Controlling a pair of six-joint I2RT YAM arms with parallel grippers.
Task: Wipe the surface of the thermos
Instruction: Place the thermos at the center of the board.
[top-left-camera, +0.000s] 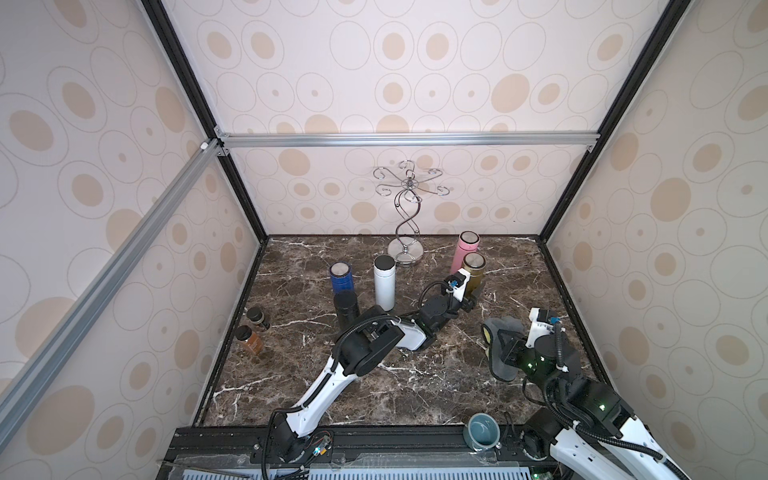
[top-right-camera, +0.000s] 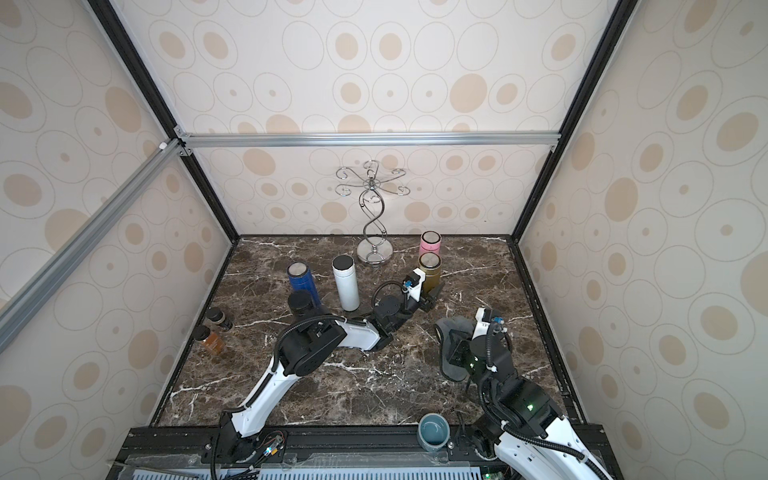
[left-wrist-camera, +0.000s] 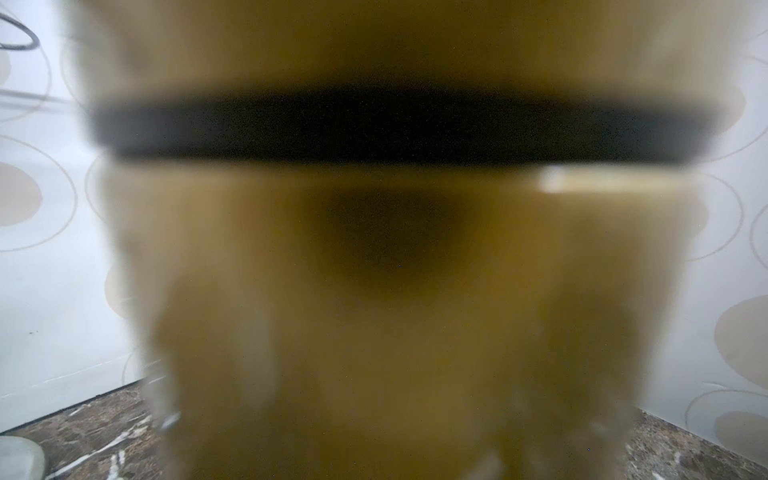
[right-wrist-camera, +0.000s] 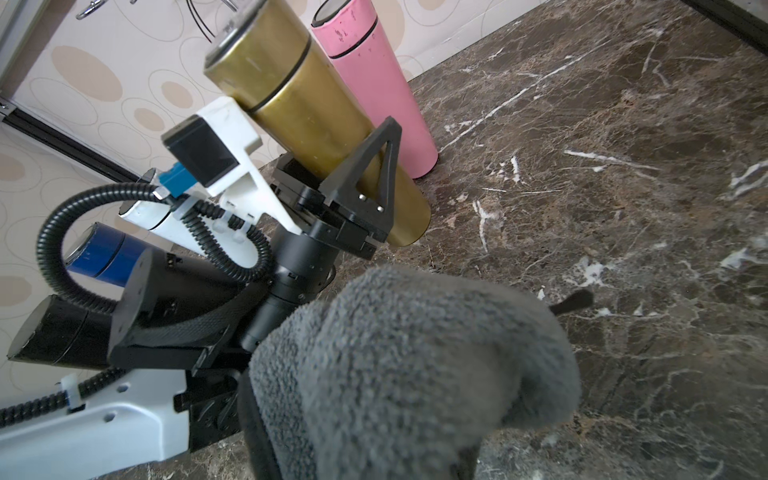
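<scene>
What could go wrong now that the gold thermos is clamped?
1. The pink thermos stands close behind the gold thermos; moving or wiping it could knock the pink one over.
2. The left claw grips the gold thermos low on its body, so pressure near the top may tilt it.
3. The grey cloth is bunched around the right claw, hiding its grip; it may slip.

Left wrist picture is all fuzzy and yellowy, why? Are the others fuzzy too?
Left wrist view: the gold thermos sits too near the lens to focus, so it smears; the wall beside it looks sharper. Right wrist view: the same thermos is crisp, the grey cloth up close a bit soft. Both top views: sharp throughout.
</scene>
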